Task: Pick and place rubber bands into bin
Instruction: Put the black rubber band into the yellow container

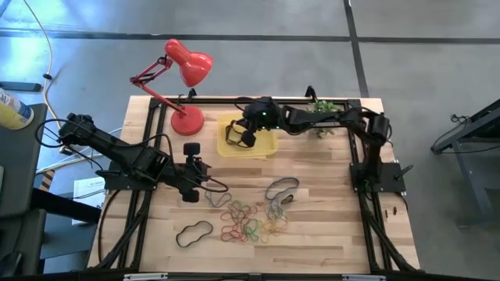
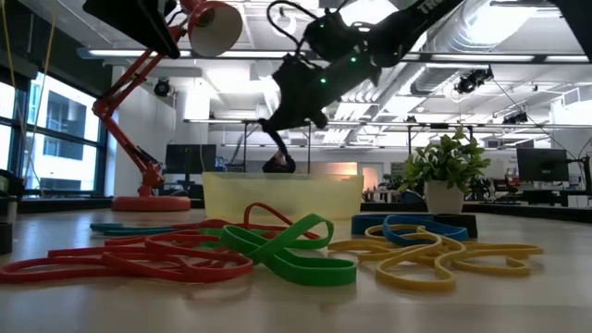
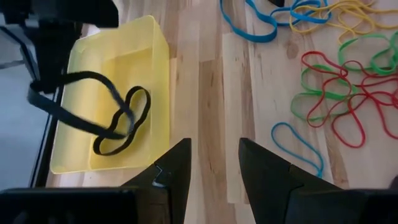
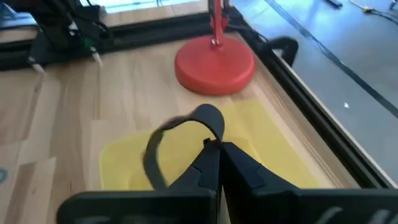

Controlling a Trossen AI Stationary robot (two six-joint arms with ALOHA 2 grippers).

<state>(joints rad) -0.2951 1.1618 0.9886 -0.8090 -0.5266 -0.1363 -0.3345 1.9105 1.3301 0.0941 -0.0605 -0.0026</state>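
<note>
Bench (image 1: 328,226) carries a red lamp (image 1: 187,66), the yellow bin (image 1: 269,144) and a loose scatter of rubber bands (image 1: 250,222). Right end effector (image 1: 246,136) hangs over the bin, pinched shut on one black band (image 4: 180,140) dangling into it; release looks next. Left end effector (image 3: 214,168) waits part-open beside the pile. Two black loops lie apart; coloured ones overlap beyond counting.

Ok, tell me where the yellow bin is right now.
In the high view the bin sits toward the table's far edge, just right of the red lamp's base, under the right gripper.
</note>
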